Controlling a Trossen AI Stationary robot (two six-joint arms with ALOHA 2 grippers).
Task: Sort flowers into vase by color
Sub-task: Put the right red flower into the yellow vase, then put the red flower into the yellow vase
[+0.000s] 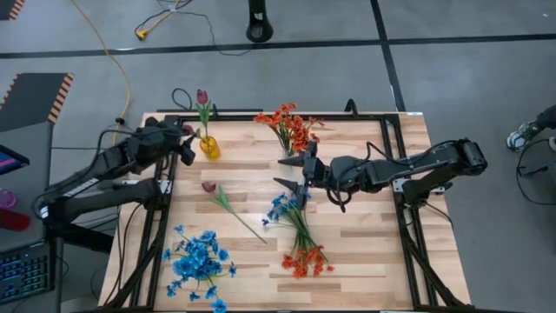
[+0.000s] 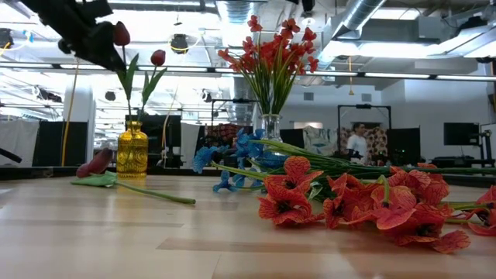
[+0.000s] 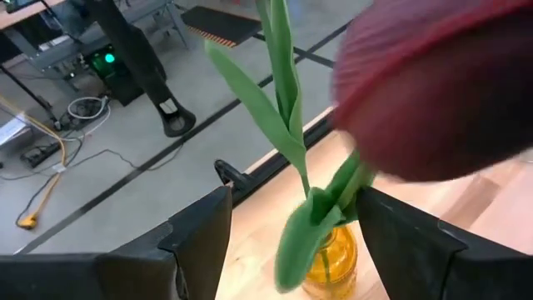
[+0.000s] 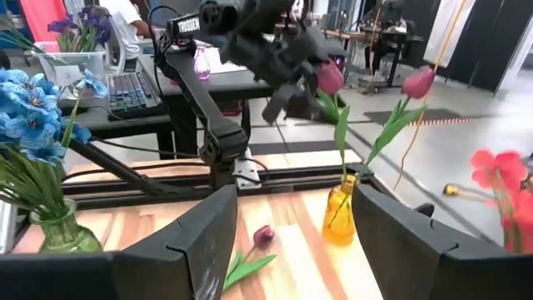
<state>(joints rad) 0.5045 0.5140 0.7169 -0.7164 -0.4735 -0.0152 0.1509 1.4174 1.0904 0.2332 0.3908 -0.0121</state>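
A yellow vase (image 1: 209,147) near the table's far left holds two maroon tulips (image 2: 158,57). My left gripper (image 3: 283,233) is open above it. One tulip's stem (image 3: 293,133) runs between the fingers, and its bud (image 2: 122,33) sits beside them. A third tulip (image 1: 209,186) lies flat on the table. My right gripper (image 1: 289,172) hovers open at mid-table, above a lying blue sprig (image 1: 281,209) and an orange-red bunch (image 1: 306,259).
Orange-red flowers stand in a clear vase (image 2: 270,125) at the far middle. Blue flowers (image 1: 200,259) stand in a green vase (image 4: 58,232) near the near left corner. Black frame rails (image 1: 165,200) border the table. A person (image 2: 358,143) stands far behind.
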